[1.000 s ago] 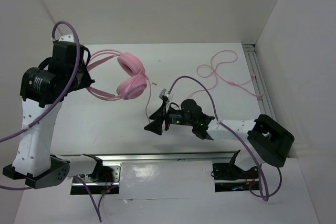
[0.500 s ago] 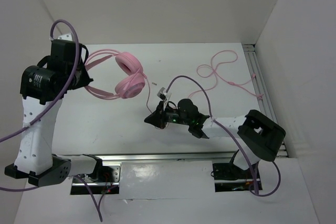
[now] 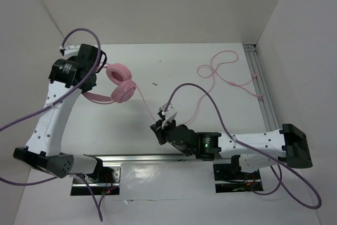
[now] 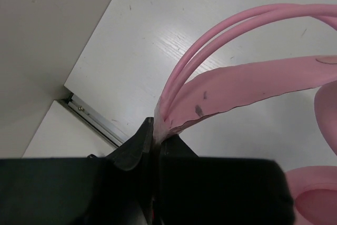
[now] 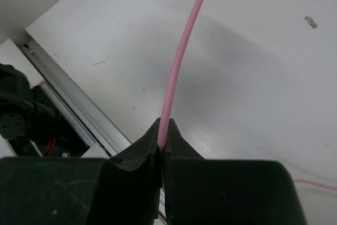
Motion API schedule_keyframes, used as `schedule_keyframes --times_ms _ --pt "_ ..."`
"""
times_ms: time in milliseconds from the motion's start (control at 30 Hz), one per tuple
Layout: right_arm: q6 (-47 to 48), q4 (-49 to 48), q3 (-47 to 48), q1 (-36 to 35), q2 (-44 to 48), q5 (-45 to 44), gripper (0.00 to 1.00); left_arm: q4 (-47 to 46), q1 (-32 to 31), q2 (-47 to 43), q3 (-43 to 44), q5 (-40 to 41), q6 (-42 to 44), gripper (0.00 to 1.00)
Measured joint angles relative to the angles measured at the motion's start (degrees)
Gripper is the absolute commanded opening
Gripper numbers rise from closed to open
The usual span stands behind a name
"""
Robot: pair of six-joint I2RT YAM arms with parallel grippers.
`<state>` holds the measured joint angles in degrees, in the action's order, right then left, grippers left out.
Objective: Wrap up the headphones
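Lab cell: white walls (image 3: 158, 3), aluminium rails (image 3: 138, 157).

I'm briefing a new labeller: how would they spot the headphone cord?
On the white table, find the pink headphones in the left gripper. The cord runs from them through the right gripper, then loops by the right rail. It is thin and pink; the robot cables are thick, purple.

1 camera hangs high behind the arm bases, looking down on the whole table (image 3: 210, 61). The 2 wrist cameras sit very close, each looking forward and down: the left gripper (image 4: 154, 130) toward the headphones (image 4: 237, 85), the right gripper (image 5: 163, 136) along the cord (image 5: 184, 40). All 3 share the table and its near rail (image 3: 158, 157).
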<state>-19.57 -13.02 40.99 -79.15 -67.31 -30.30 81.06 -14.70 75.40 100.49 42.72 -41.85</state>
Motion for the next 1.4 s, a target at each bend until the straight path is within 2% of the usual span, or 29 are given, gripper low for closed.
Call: schedule_keyframes --times_ms 100,267,400,467,567,600,733,833,1000,1033,1100,1133,1200,1300,1400 --pt "0.0 10.3 7.8 -3.8 -4.4 -8.3 0.03 0.2 -0.1 3.1 -2.2 0.7 -2.1 0.0" --pt "2.8 23.8 19.1 -8.3 -14.3 -15.2 0.03 0.5 -2.6 5.9 -4.0 2.7 -4.4 0.0" --pt "9.5 27.7 21.7 -12.4 -17.1 -18.7 0.03 0.7 -7.9 6.6 -5.4 5.7 -4.9 0.0" --pt "13.6 27.7 21.7 -13.6 -16.7 -18.5 0.12 0.3 -11.7 6.6 -7.5 7.6 -4.7 0.0" --pt "19.9 26.7 20.7 -14.2 -13.0 -14.9 0.27 -2.1 -18.2 6.6 -11.7 10.3 -4.3 0.0" --pt "21.5 26.2 20.3 -14.3 -11.1 -13.6 0.29 -2.8 -20.5 6.7 -12.8 11.3 -4.7 0.0" --pt "26.7 23.4 20.2 -13.6 -2.1 -7.0 0.29 -3.9 -28.6 6.7 -15.3 13.5 -6.4 0.0" --pt "28.5 20.8 19.6 -10.5 3.8 -1.9 0.22 -5.4 -34.8 6.6 -17.1 14.1 -7.3 0.0" --pt "28.1 18.1 16.1 -5.3 9.4 2.0 0.23 -4.6 -39.8 6.6 -16.1 14.1 -9.9 0.0" --pt "27.9 18.1 15.1 -5.1 10.0 2.1 0.26 -3.9 -39.8 6.6 -15.0 14.1 -10.8 0.0" --pt "26.8 16.2 10.8 -5.0 12.5 2.8 0.51 -3.2 -39.8 6.5 -12.5 14.1 -11.7 0.0" --pt "26.4 15.2 7.8 -5.0 14.7 2.9 0.6 -3.1 -39.7 6.1 -11.3 14.0 -12.4 0.0" --pt "25.7 13.0 1.5 -4.9 20.0 3.0 0.72 -3.0 -39.2 4.8 -9.0 13.7 -12.9 0.0" --pt "24.7 10.8 -4.0 -3.1 26.9 3.3 0.75 -2.0 -37.2 2.5 -3.8 12.3 -12.9 0.0" --pt "23.6 7.3 -4.3 0.9 27.8 5.2 0.77 -0.8 -34.2 1.2 4.1 11.8 -12.1 0.0"
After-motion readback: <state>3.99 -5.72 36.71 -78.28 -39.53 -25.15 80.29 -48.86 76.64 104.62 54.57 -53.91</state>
